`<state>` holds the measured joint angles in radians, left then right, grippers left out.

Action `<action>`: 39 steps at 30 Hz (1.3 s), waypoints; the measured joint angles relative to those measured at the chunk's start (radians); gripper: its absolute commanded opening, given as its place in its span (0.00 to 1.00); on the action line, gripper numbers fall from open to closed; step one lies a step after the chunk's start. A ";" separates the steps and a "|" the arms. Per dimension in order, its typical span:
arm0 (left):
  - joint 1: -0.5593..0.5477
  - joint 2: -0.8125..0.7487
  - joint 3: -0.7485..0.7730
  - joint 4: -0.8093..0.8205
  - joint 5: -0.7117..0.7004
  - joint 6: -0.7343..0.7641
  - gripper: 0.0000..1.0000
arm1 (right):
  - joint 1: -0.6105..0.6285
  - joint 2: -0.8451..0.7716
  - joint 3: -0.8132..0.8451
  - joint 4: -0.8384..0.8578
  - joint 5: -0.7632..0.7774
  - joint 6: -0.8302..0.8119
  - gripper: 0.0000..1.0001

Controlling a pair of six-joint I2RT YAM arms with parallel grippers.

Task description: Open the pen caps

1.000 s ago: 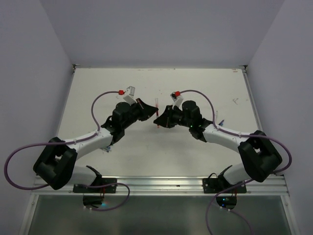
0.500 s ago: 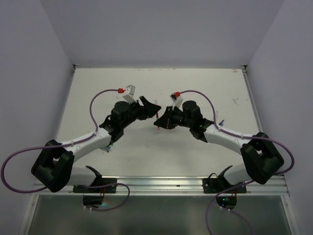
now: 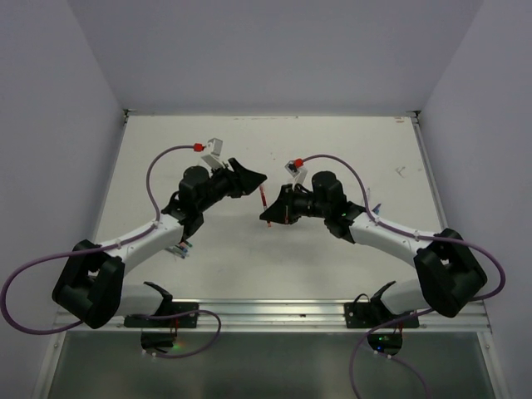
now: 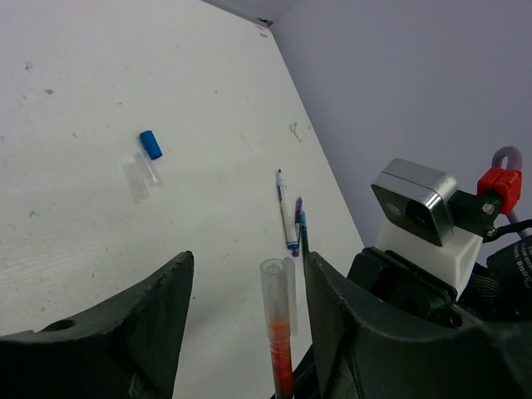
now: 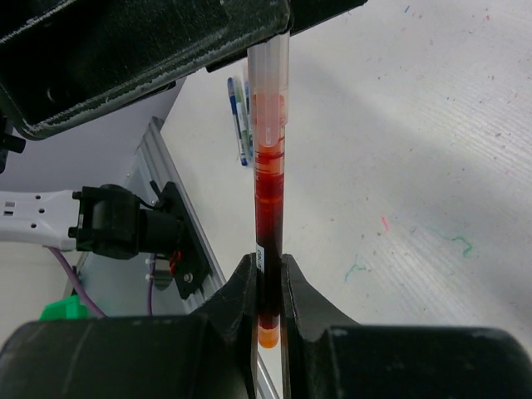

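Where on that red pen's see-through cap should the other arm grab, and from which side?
Grip the clear cap by its round sides, about midway along. The right jaws clamp the red pen at its opposite end, so the open left jaws probably do best coming in side-on, one on each side of the cap.

I can read no text, brand, number or sign in any view. The red pen [image 5: 268,199] carries a tiny pale mark just above my right gripper [image 5: 266,278], too small to make out.
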<state>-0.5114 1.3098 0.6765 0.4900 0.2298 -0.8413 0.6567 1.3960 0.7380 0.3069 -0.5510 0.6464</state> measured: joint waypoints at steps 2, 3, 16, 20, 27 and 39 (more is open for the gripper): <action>0.000 0.000 0.000 0.009 0.015 -0.001 0.55 | 0.000 0.001 0.000 0.001 -0.005 0.000 0.00; 0.000 0.000 0.000 0.014 0.025 -0.001 0.53 | 0.000 0.002 0.000 0.002 -0.009 0.000 0.00; 0.004 0.022 -0.001 0.034 0.081 -0.003 0.19 | 0.002 0.040 0.000 0.019 -0.022 0.011 0.00; 0.005 0.035 -0.001 0.043 0.089 -0.010 0.00 | 0.003 0.049 0.000 0.018 -0.019 0.014 0.00; 0.006 0.042 0.011 -0.001 0.050 -0.011 0.00 | 0.008 0.050 0.028 -0.053 0.033 -0.016 0.00; -0.068 0.233 0.360 -0.450 -0.241 -0.057 0.00 | 0.135 0.037 0.099 -0.284 0.512 -0.149 0.00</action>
<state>-0.5793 1.5429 1.0370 0.0402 -0.0116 -0.8982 0.7918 1.4334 0.8371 0.0231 -0.0395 0.4976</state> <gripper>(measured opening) 0.205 0.108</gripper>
